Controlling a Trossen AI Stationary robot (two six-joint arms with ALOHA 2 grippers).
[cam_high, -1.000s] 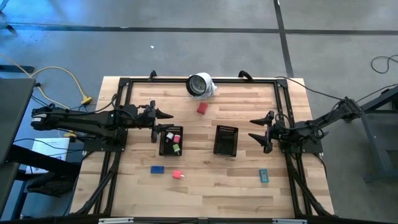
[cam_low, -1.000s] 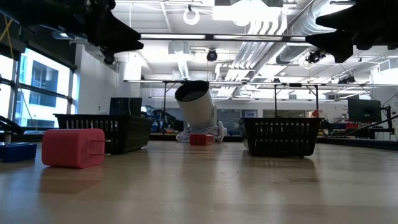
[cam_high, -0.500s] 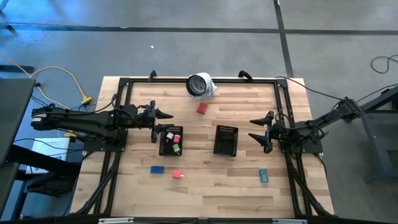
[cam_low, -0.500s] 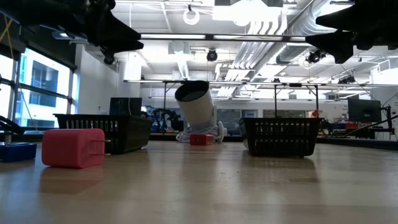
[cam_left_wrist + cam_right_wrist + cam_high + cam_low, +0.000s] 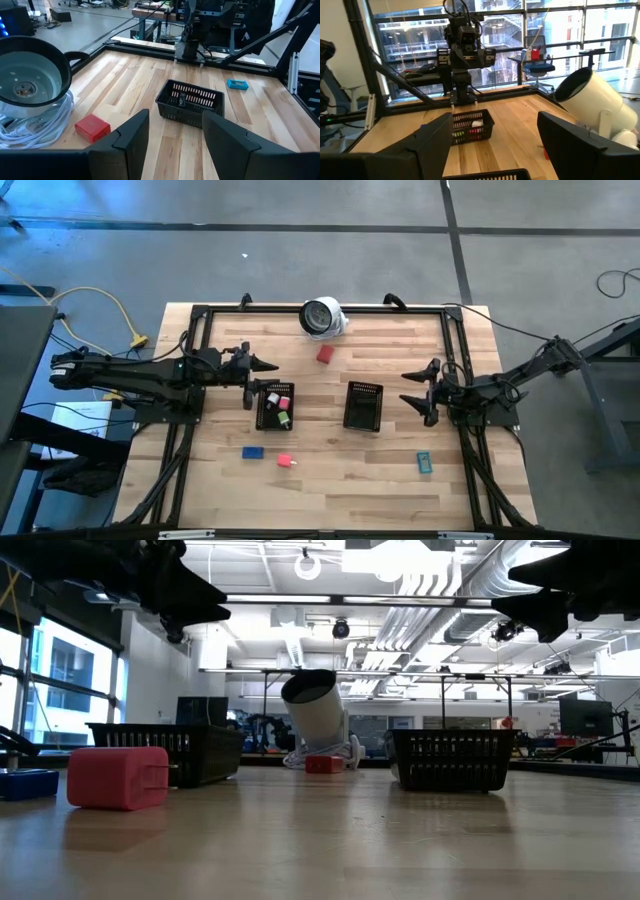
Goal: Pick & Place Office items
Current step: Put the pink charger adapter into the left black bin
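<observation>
On the wooden table (image 5: 330, 480), the left gripper (image 5: 262, 380) hovers just beside the left mesh tray (image 5: 275, 408), its fingers parted and holding nothing, while the right gripper (image 5: 415, 387) waits near the right mesh tray (image 5: 363, 406), jaws spread wide and empty. Small pink, green and white pieces (image 5: 283, 404) lie inside the left tray, a red block (image 5: 325, 354) sits near the white round device (image 5: 322, 317) at the far edge, and one dark piece rests in the right tray. Loose on the boards lie a blue piece (image 5: 252, 451), a pink piece (image 5: 285, 461) close beside it, and a teal piece (image 5: 424, 464) well apart toward the right arm's side.
</observation>
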